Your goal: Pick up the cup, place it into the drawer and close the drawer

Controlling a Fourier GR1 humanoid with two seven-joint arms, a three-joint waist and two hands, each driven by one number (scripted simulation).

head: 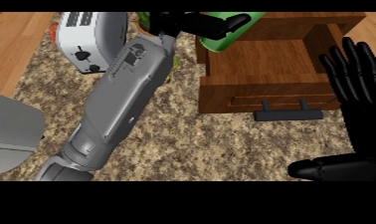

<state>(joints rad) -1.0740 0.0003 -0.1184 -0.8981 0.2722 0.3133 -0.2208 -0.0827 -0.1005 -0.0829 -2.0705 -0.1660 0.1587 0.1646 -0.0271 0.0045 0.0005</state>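
Overhead: one green cup (224,39) gripped by the left hand (192,23) above one open drawer (260,76).
Right hand (355,86) rests spread at the right edge; one toaster (84,36) on the tabletop (191,138); no legible writing.

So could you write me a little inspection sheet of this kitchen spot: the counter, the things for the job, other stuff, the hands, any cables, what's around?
Surface: speckled stone counter; a wooden strip shows at far left.
Job's things: green cup, held over the rear left corner of the open wooden drawer; drawer's dark handle faces the robot.
Clutter: white toaster at upper left, partly hidden by the left forearm; grey object at left edge, cannot tell what.
Hands: left hand curled round the cup; right hand open, fingers up, resting at the right edge.
Cables: nothing seen.
Surroundings: wooden surface seen beyond the counter.
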